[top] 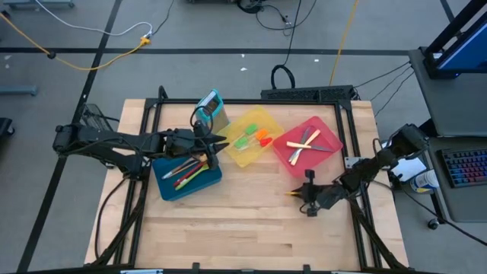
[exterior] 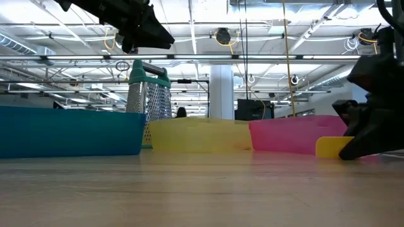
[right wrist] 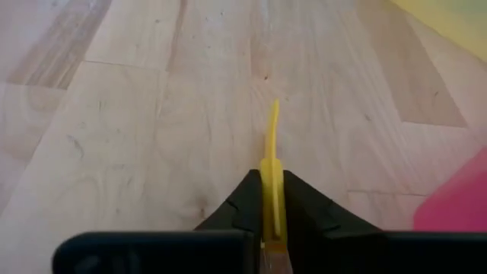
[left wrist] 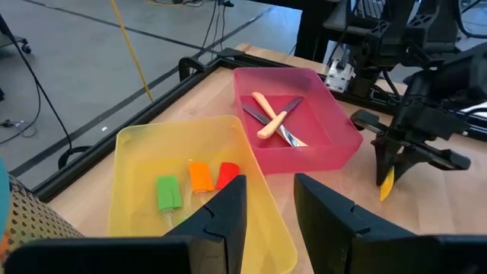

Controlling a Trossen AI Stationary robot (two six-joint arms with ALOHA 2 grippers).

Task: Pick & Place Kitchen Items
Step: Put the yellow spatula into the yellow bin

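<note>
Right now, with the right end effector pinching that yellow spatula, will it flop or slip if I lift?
The yellow spatula looks thin and already curves at its tip, so it is probably floppy. It seems light. The right end effector grips it edge-on on a narrow strip, so it may pivot.

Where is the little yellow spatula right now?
The yellow-headed mini spatula is pinched in the right end effector, low over the wooden table, just in front of the red plastic bin in the high view.

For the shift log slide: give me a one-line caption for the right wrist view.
Right gripper shut on the yellow mini spatula, head forward just above the wooden table.
</note>
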